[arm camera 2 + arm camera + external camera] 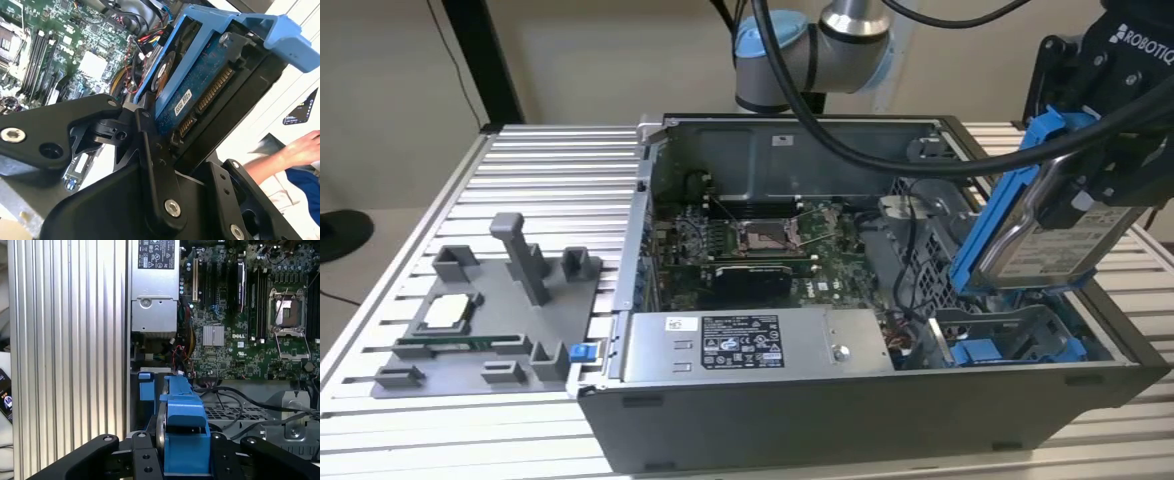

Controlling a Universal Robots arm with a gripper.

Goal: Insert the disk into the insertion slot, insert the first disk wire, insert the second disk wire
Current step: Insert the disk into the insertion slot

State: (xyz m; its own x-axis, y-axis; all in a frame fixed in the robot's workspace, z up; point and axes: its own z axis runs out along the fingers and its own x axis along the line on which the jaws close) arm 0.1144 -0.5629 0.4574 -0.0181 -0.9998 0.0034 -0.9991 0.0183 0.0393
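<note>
My gripper (1091, 170) is shut on the disk (1047, 245), a silver-grey drive in a bright blue carrier. It holds the disk tilted, above the open computer case's corner nearest the exterior view's right. The insertion slot (1014, 338), a grey bay with blue tabs, lies just below the disk's lower end. In the second wrist view, the black fingers (146, 131) clamp the disk (172, 70) with its connector edge showing. The first wrist view shows the carrier (182, 415) over the slot's blue tab (145, 389). Red and black wires (903, 335) lie beside the bay; which are the disk wires I cannot tell.
The case holds a motherboard (761, 240) and a labelled power supply (747, 345). A grey fixture plate (480, 320) with small parts sits on the ribbed table at the exterior view's left. A person's hand (295, 150) shows beyond the table.
</note>
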